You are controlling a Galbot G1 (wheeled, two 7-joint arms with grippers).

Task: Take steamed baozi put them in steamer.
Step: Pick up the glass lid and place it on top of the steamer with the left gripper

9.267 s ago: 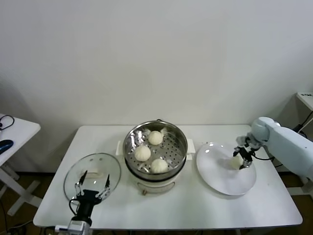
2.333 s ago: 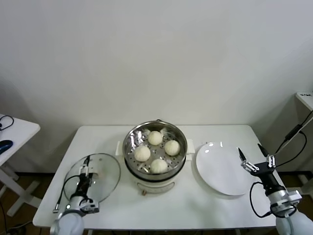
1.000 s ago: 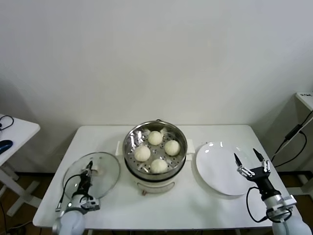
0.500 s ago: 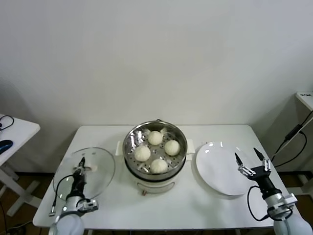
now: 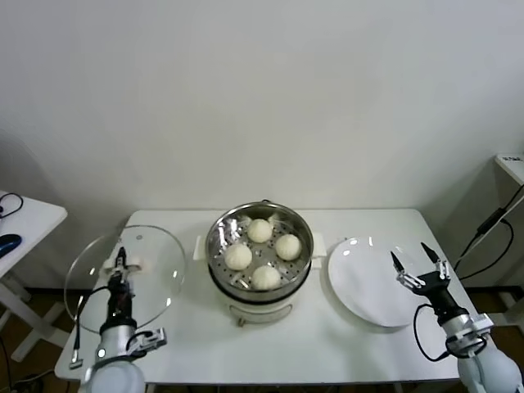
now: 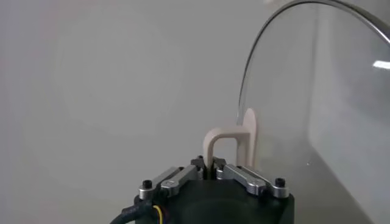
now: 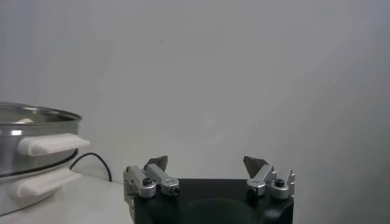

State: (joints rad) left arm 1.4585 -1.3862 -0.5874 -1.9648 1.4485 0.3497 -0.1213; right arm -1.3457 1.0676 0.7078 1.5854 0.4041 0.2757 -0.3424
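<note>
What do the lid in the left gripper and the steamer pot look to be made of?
The lid, held by its handle in the left gripper, looks like clear glass: the wall shows through its disc. Its handle looks like matte cream plastic. The steamer looks like polished stainless steel, mirror-bright on its wall, with a perforated tray under the baozi; its base seems to be white plastic.

You are looking at a lab or test room dressed up as a cooking station, not a real kitchen. The white worktop (image 5: 327, 344) stands on its own against a bare white wall (image 5: 262, 98), with no cabinets, sink or counter. At the far left of the frame a second white table (image 5: 24, 219) carries a cable, and at the right edge a loose black cable (image 5: 491, 233) trails.
</note>
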